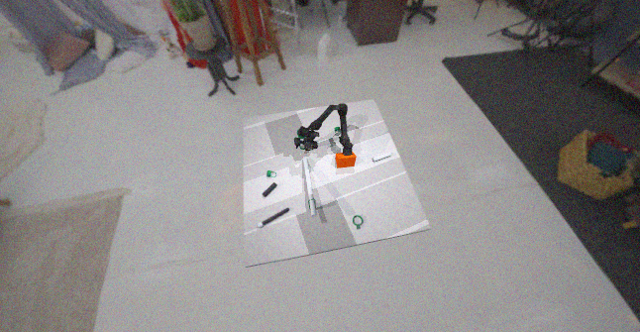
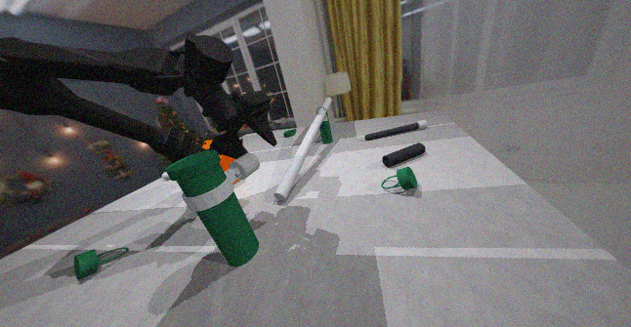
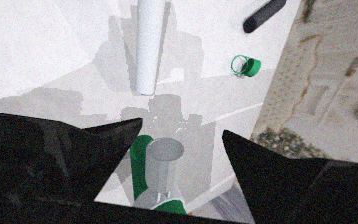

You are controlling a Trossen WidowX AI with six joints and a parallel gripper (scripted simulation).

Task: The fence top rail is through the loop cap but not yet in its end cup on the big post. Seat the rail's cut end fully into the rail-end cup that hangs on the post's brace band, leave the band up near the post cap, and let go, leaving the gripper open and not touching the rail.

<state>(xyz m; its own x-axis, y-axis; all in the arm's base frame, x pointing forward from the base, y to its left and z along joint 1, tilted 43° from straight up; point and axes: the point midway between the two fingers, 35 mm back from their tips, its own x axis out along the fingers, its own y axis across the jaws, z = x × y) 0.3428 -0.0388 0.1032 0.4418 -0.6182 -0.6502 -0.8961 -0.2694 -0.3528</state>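
Observation:
The big green post (image 2: pixel 231 235) stands with its cap (image 2: pixel 195 169) on top. The grey brace band (image 2: pixel 210 198) is around it just below the cap. The grey rail-end cup (image 2: pixel 245 167) (image 3: pixel 160 172) hangs on the band, its mouth facing the rail's side. The white rail (image 1: pixel 308 184) (image 2: pixel 303 152) (image 3: pixel 150 50) passes through the loop cap on the small green post (image 2: pixel 326 132) and slopes down. Its near end is low by the table, apart from the cup. My gripper (image 2: pixel 259 148) (image 3: pixel 182 127) is open and empty, its fingertips spread above the cup, clear of the rail.
A looped green cap (image 2: pixel 406 178) (image 3: pixel 251 67) and a short black cylinder (image 2: pixel 404 154) (image 3: pixel 264 16) lie beside the rail. A longer black rod (image 2: pixel 393 131) lies behind. Another looped cap (image 2: pixel 86 265) lies left of the post. The orange base (image 1: pixel 346 160) is beside the rail.

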